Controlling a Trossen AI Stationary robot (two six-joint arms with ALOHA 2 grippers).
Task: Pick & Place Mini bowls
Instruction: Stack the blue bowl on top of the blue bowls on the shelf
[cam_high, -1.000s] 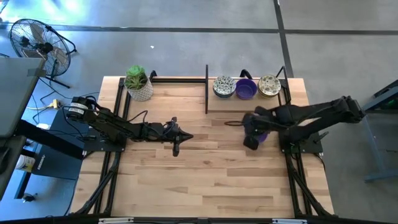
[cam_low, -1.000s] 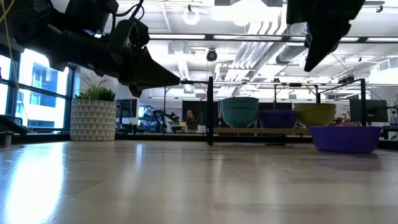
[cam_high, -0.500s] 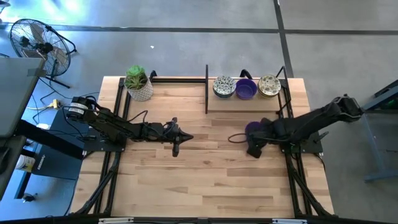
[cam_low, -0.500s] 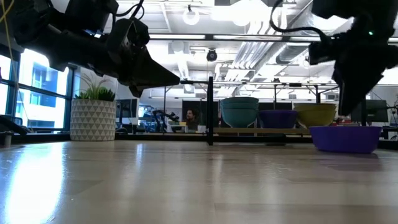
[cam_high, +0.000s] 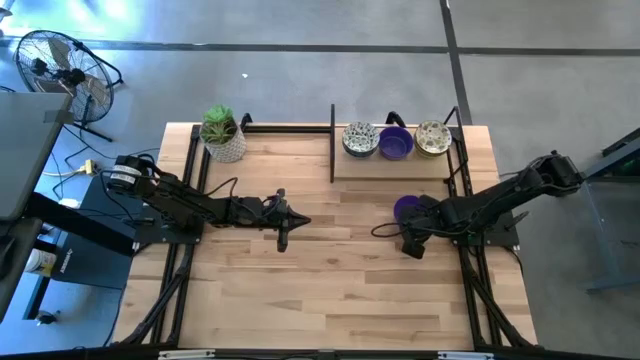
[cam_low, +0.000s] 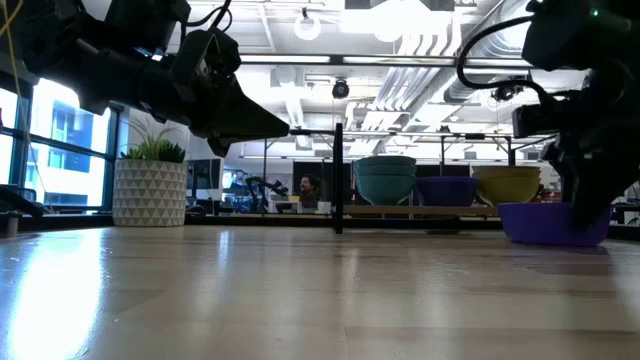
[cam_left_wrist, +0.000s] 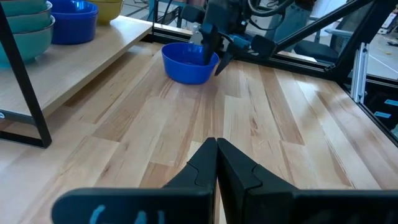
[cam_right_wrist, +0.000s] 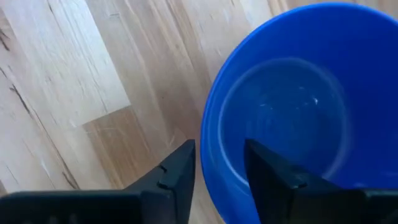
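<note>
A glossy purple mini bowl (cam_high: 405, 207) rests on its base on the table at the right, and also shows in the low view (cam_low: 553, 222) and the left wrist view (cam_left_wrist: 188, 62). My right gripper (cam_high: 412, 243) is open, low over the bowl's near rim (cam_right_wrist: 210, 180), with one finger inside the bowl and one outside. More mini bowls stand on a raised wooden shelf (cam_high: 390, 166) at the far right: a speckled stack (cam_high: 360, 139), a purple one (cam_high: 396, 144) and another speckled stack (cam_high: 432, 137). My left gripper (cam_high: 283, 237) is shut and empty, held above the table's middle. My right gripper points down at the purple bowl's near rim (cam_right_wrist: 210, 180). One finger (cam_right_wrist: 273, 180) is inside the bowl and the other (cam_right_wrist: 174, 180) is outside. A gap shows on each side of the rim, so I cannot tell whether either finger touches. The bowl sits upright on the table.
A white pot with a green plant (cam_high: 222, 135) stands at the far left. A black upright post (cam_high: 332, 145) marks the shelf's left end. Black frame rails run along both table sides. Bare wood lies between the two arms and toward the near edge.
My right gripper has come down from well above the purple bowl to its rim, moving a little toward the table's near edge. The bowl has stayed where it was.
</note>
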